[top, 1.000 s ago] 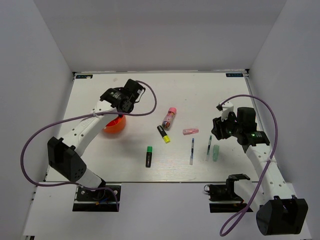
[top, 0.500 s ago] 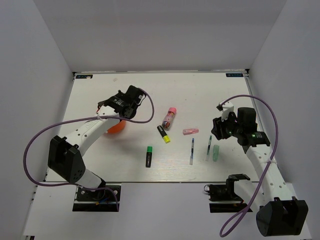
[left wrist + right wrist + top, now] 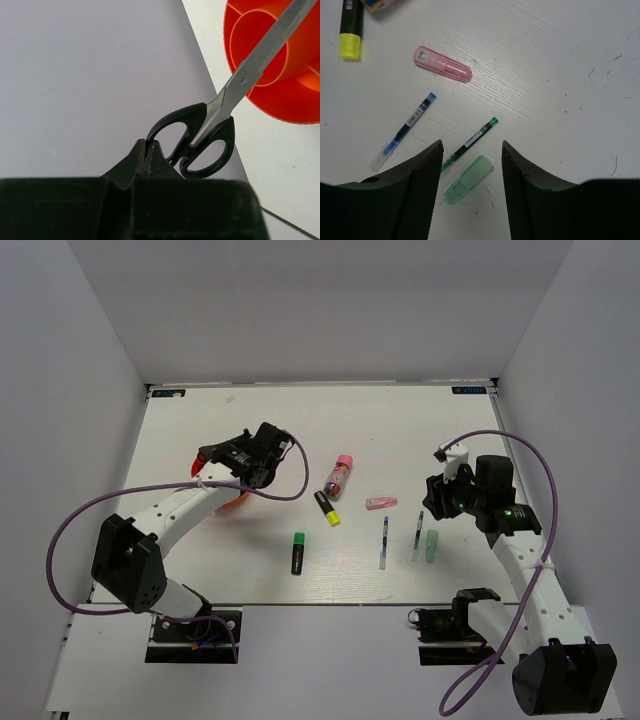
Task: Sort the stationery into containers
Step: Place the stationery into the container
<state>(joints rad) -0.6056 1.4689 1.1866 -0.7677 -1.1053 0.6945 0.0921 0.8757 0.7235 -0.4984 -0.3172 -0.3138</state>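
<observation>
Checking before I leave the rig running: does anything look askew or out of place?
The scissors are tilted, blades over the orange organiser, held by a black handle in the shut left gripper. A pale-green cap lies loose by the green pen.

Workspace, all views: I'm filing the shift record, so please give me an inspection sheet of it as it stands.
Surface: white table, faint scuffs.
Job's things: scissors with blades over the orange organiser; green-capped highlighter, yellow-capped highlighter, glue stick, pink eraser, blue pen, green pen, pale-green cap loose on the table.
Clutter: nothing seen.
Grippers: left gripper jaws shut on a scissor handle, holding the scissors; right gripper jaws open above the green pen and cap.
Cables: left cable, right cable, purple, off the stationery.
Surroundings: plain white walls.
</observation>
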